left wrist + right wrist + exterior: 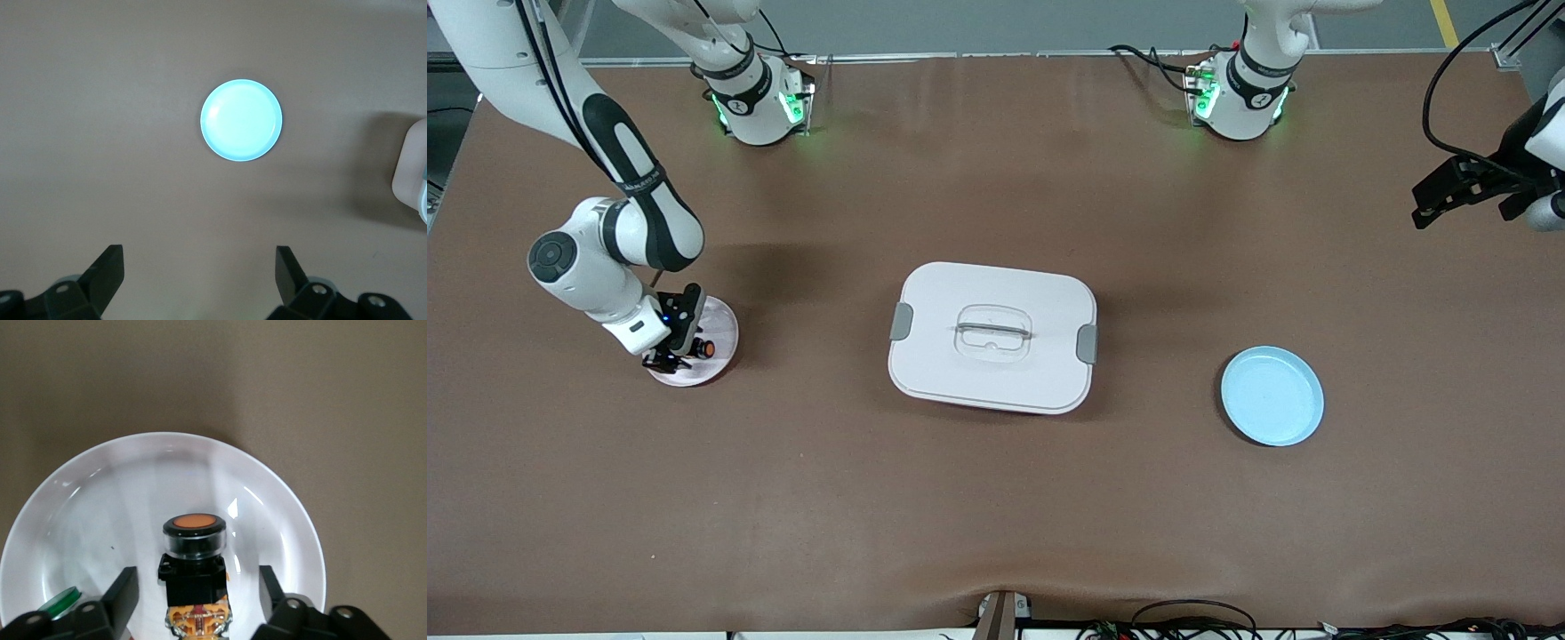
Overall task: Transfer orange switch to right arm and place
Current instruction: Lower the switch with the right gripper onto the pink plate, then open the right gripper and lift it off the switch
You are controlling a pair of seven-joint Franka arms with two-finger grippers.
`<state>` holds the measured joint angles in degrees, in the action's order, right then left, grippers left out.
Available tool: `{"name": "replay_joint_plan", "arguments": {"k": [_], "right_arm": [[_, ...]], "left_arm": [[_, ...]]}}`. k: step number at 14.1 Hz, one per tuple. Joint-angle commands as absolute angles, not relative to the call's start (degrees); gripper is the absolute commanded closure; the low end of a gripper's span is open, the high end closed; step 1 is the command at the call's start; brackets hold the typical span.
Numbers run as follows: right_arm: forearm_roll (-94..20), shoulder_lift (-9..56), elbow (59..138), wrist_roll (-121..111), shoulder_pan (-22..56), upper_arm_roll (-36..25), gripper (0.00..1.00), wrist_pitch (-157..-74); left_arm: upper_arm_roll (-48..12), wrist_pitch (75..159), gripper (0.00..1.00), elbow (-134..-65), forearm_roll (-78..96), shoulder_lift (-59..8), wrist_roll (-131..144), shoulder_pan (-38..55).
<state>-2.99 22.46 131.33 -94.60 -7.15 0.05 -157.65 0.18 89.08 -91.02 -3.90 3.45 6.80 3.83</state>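
Observation:
The orange switch (pixel 193 570), a stubby black part with an orange round end, lies on a white plate (pixel 100 500) at the right arm's end of the table. My right gripper (pixel 198 597) is low over this plate, open, with one finger on each side of the switch and a gap on both sides. In the front view the switch (pixel 704 348) shows beside the right gripper (pixel 669 356) on the plate (pixel 720 324). My left gripper (pixel 1449 191) is open and empty, up in the air over the left arm's end of the table; its fingers (pixel 107 270) stand wide apart.
A white lidded box (pixel 993 336) with grey clasps sits mid-table. A light blue plate (pixel 1272 396) lies toward the left arm's end and also shows in the left wrist view (pixel 241 120). A small green piece (pixel 60 600) lies on the white plate's edge.

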Motion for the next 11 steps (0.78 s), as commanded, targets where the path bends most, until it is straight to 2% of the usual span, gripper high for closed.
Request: {"name": "replay_joint_plan", "arguments": {"k": [1,7,11], "right_arm": [[-2.46,21.98,127.99,-93.87,-8.53,1.05,0.00,-151.56],[-2.46,13.99,121.39,-77.81,-7.12,1.41,0.00,-128.80],[-1.67,12.83,111.12,-69.36,-6.94,1.32,0.00,-111.22]], "left_arm": [[0.44,89.65,0.00,-92.20,-3.16,4.48,5.63,4.39],[-0.35,89.65,0.00,-92.20,-1.94,4.48,5.63,4.39],[-0.79,89.65,0.00,-92.28,-1.14,4.57,5.63,4.31]]}}
